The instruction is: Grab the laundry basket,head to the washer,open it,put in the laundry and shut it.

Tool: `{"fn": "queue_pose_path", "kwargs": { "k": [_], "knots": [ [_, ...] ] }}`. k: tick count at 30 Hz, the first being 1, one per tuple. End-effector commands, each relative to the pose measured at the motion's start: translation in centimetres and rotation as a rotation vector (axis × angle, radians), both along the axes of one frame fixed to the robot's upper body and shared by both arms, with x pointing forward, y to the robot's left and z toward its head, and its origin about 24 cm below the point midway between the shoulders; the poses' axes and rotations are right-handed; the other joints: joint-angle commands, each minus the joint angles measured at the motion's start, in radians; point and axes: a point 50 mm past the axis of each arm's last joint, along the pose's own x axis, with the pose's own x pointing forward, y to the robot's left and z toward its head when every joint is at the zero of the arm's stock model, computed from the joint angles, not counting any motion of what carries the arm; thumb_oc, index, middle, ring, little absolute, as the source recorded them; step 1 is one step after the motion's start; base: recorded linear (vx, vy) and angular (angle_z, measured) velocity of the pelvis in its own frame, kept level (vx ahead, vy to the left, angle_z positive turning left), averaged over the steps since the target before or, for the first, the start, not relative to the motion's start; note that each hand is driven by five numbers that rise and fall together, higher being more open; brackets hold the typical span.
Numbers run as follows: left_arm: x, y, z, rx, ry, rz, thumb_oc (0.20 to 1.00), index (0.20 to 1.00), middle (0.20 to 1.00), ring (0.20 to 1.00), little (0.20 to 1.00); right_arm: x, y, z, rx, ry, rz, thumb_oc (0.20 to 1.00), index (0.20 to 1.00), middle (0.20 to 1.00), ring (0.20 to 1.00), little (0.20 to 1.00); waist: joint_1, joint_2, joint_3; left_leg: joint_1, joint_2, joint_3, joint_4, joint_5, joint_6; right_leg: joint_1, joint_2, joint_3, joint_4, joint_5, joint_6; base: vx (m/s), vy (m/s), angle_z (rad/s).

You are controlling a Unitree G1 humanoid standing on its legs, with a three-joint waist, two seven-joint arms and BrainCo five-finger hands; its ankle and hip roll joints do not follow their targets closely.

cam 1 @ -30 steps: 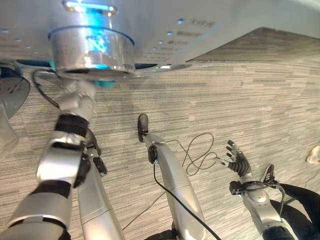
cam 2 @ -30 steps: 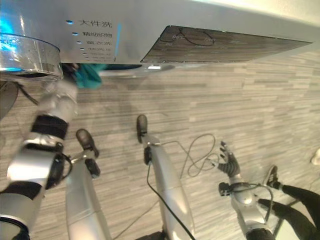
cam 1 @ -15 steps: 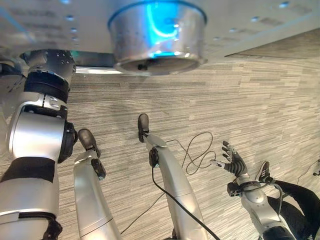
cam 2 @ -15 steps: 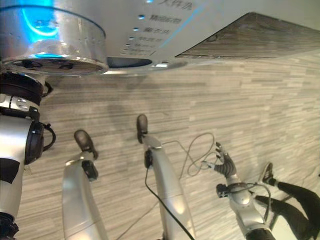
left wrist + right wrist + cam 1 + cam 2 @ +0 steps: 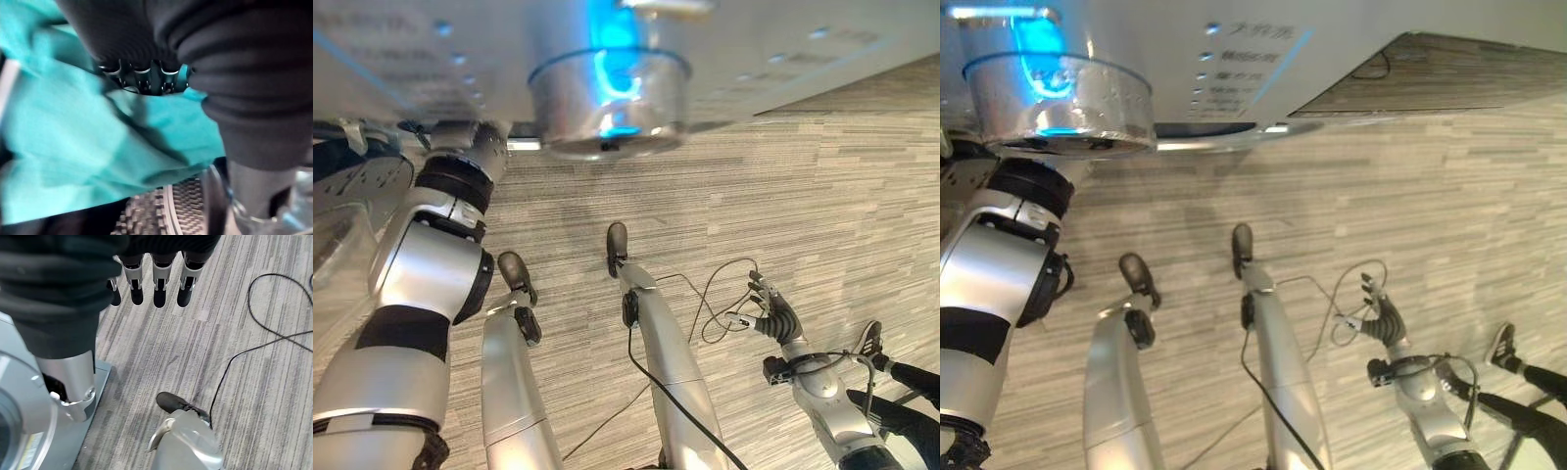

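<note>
Both eye views showed the washer (image 5: 1234, 59) along the top edge, from 10 to 2 o'clock, its silver dial (image 5: 607, 103) glowing blue, and the left arm reaching beneath it at 10 o'clock. What they hid, the left wrist view gave: the left hand (image 5: 142, 81) sunk among teal laundry (image 5: 73, 147), its fingers spread at the cloth. At 4 o'clock the right hand (image 5: 773, 313) hung over striped grey carpet (image 5: 822, 196), fingers spread and empty, as the right wrist view confirmed.
</note>
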Motion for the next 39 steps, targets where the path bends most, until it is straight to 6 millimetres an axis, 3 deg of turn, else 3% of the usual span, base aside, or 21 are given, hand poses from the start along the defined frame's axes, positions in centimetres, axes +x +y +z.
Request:
{"fn": "queue_pose_path", "kwargs": {
  "k": [1,4,5,7,10,14,15,18,20,22,23,24,26,28,31,33,39],
  "knots": [
    [-0.8,1.0,2.3,-0.039,-0.121,0.005,1.000,1.000,1.000,1.000,1.000,-1.2,-1.6,1.0,-0.088,-0.014,0.021,1.000,1.000,1.000,1.000,1.000,-0.040,0.023,0.045,0.078,-0.029,-0.074,-0.047,-0.033,0.008,0.098,0.009,-0.035,-0.078,0.011,0.008,-0.05,-0.045,0.14],
    [-1.3,-0.8,3.2,-0.171,-0.239,-0.091,1.000,1.000,1.000,1.000,1.000,-1.5,-1.6,0.7,-0.101,-0.003,0.028,1.000,1.000,1.000,1.000,1.000,-0.041,0.021,0.052,0.116,-0.039,-0.074,-0.117,-0.006,-0.001,0.131,-0.001,-0.034,-0.131,0.032,0.014,-0.05,-0.049,0.16],
    [-1.2,-1.6,1.8,-0.212,-0.223,-0.103,1.000,1.000,1.000,1.000,1.000,-1.4,-1.5,0.9,-0.105,-0.013,0.029,1.000,1.000,1.000,1.000,1.000,-0.036,0.019,0.060,0.139,-0.050,-0.076,-0.160,0.013,-0.005,0.153,-0.005,-0.036,-0.166,0.042,0.013,-0.07,-0.065,0.18],
    [-0.6,-1.1,-0.3,-0.175,-0.134,-0.048,1.000,1.000,1.000,1.000,1.000,-1.0,-1.2,0.6,-0.114,-0.008,0.029,1.000,1.000,1.000,1.000,1.000,-0.035,0.020,0.074,0.187,-0.065,-0.073,-0.229,0.048,-0.010,0.191,-0.012,-0.038,-0.212,0.065,0.017,-0.07,-0.042,0.19],
    [-0.6,0.1,-1.1,-0.123,-0.107,0.017,1.000,1.000,1.000,1.000,1.000,-1.1,-0.7,-0.3,-0.135,0.018,0.041,1.000,1.000,1.000,1.000,1.000,-0.031,0.018,0.083,0.245,-0.074,-0.067,-0.301,0.081,-0.018,0.232,-0.017,-0.037,-0.253,0.086,0.023,-0.04,-0.004,0.12],
    [-0.9,0.5,-5.2,-0.253,-0.082,0.018,1.000,1.000,1.000,1.000,1.000,-1.8,-0.5,-1.8,-0.124,0.067,0.031,1.000,1.000,1.000,1.000,1.000,-0.018,0.024,0.078,0.315,-0.092,-0.066,-0.377,0.117,-0.026,0.287,-0.026,-0.043,-0.291,0.106,0.029,-0.02,-0.028,0.06],
    [-0.9,0.5,-5.4,-0.254,-0.080,0.019,1.000,1.000,1.000,1.000,1.000,-1.9,-0.5,-1.9,-0.125,0.070,0.032,1.000,1.000,1.000,1.000,1.000,-0.020,0.024,0.078,0.320,-0.093,-0.067,-0.383,0.120,-0.026,0.291,-0.027,-0.044,-0.293,0.106,0.029,-0.01,-0.055,0.06],
    [-1.7,0.0,-10.0,-0.310,-0.028,0.000,1.000,1.000,1.000,1.000,1.000,-2.5,-0.6,-4.4,-0.113,0.174,-0.004,1.000,1.000,1.000,1.000,1.000,0.016,0.038,0.067,0.446,-0.118,-0.072,-0.506,0.178,-0.045,0.394,-0.040,-0.063,-0.342,0.118,0.032,-0.01,-0.054,0.14],
    [-2.2,-0.1,-12.2,-0.328,0.009,-0.005,1.000,1.000,1.000,1.000,1.000,-2.6,-0.5,-4.9,-0.114,0.196,-0.011,1.000,1.000,1.000,1.000,1.000,0.034,0.042,0.066,0.489,-0.123,-0.078,-0.538,0.195,-0.048,0.436,-0.043,-0.072,-0.353,0.118,0.031,-0.01,-0.051,0.14],
    [-2.6,-0.1,-13.0,-0.336,0.012,-0.009,1.000,1.000,1.000,1.000,1.000,-2.6,-0.6,-5.2,-0.118,0.206,-0.013,1.000,1.000,1.000,1.000,1.000,0.043,0.044,0.067,0.518,-0.125,-0.084,-0.559,0.206,-0.049,0.465,-0.045,-0.079,-0.364,0.118,0.031,0.00,-0.060,0.17],
    [-3.3,-0.4,-14.8,-0.345,0.032,-0.026,1.000,1.000,1.000,1.000,1.000,-2.7,-0.5,-5.8,-0.108,0.230,-0.025,1.000,1.000,1.000,1.000,1.000,0.061,0.051,0.067,0.559,-0.126,-0.090,-0.587,0.221,-0.052,0.502,-0.049,-0.097,-0.370,0.116,0.029,0.00,-0.057,0.19],
    [-3.3,-0.4,-14.8,-0.345,0.033,-0.026,1.000,1.000,1.000,1.000,1.000,-2.8,-0.5,-5.8,-0.108,0.231,-0.025,1.000,1.000,1.000,1.000,1.000,0.061,0.050,0.068,0.562,-0.126,-0.090,-0.589,0.222,-0.053,0.504,-0.049,-0.097,-0.371,0.116,0.029,0.00,-0.047,0.16],
    [-4.2,-0.5,-17.0,-0.349,0.070,-0.037,1.000,1.000,1.000,1.000,1.000,-2.8,-0.5,-6.3,-0.108,0.253,-0.037,1.000,1.000,1.000,1.000,1.000,0.083,0.060,0.074,0.612,-0.128,-0.100,-0.619,0.239,-0.054,0.546,-0.050,-0.112,-0.371,0.108,0.027,0.01,-0.048,0.18],
    [-5.8,-1.4,-20.8,-0.358,0.154,-0.079,1.000,1.000,1.000,1.000,1.000,-3.4,-0.9,-7.5,-0.106,0.309,-0.068,1.000,1.000,1.000,1.000,1.000,0.114,0.080,0.072,0.685,-0.127,-0.116,-0.657,0.260,-0.056,0.613,-0.054,-0.133,-0.361,0.087,0.020,-0.01,-0.037,0.12],
    [-8.2,-1.9,-24.7,-0.254,0.262,-0.151,1.000,1.000,1.000,1.000,1.000,-4.4,-1.8,-8.8,-0.106,0.385,-0.118,1.000,1.000,1.000,1.000,1.000,0.143,0.103,0.071,0.754,-0.133,-0.133,-0.693,0.301,-0.050,0.684,-0.061,-0.163,-0.358,0.085,0.004,-0.01,-0.016,0.33],
    [-9.1,-1.7,-25.5,-0.198,0.283,-0.170,1.000,1.000,1.000,1.000,1.000,-4.8,-2.2,-9.2,-0.107,0.411,-0.133,1.000,1.000,1.000,1.000,1.000,0.153,0.112,0.066,0.781,-0.135,-0.142,-0.703,0.307,-0.050,0.711,-0.060,-0.172,-0.359,0.078,0.001,0.04,0.012,0.39],
    [-15.4,1.0,-30.6,0.173,0.486,-0.304,1.000,1.000,1.000,1.000,1.000,-8.8,-4.3,-12.5,-0.069,0.645,-0.238,1.000,1.000,1.000,1.000,1.000,0.207,0.167,-0.007,0.973,-0.128,-0.163,-0.783,0.322,-0.057,0.911,-0.064,-0.227,-0.380,0.034,0.002,0.08,0.055,0.20]
  ]
}}
